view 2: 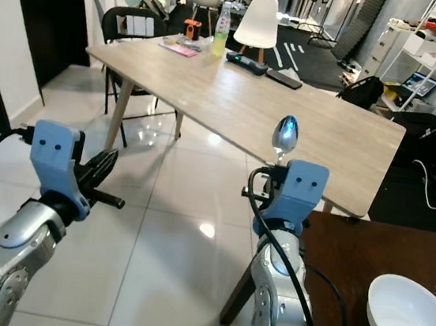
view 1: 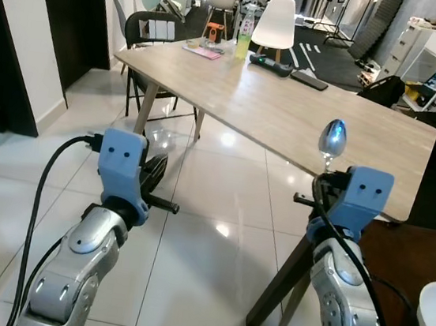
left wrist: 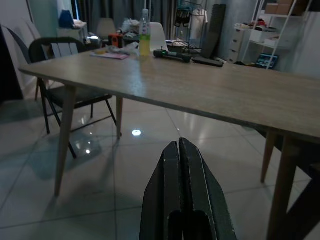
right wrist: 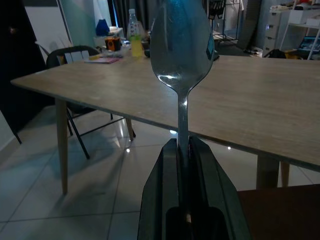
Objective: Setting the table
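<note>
The right claw, at lower right of the left eye frame, pinches a shiny metal spoon upright, bowl up, just before the pale wooden table's near edge, while the left claw hangs closed and empty.

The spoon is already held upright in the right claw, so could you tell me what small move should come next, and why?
Probably carry the right claw forward over the wooden table. The spoon is clamped by its handle, bowl up, short of the table's near edge, above the floor.
</note>
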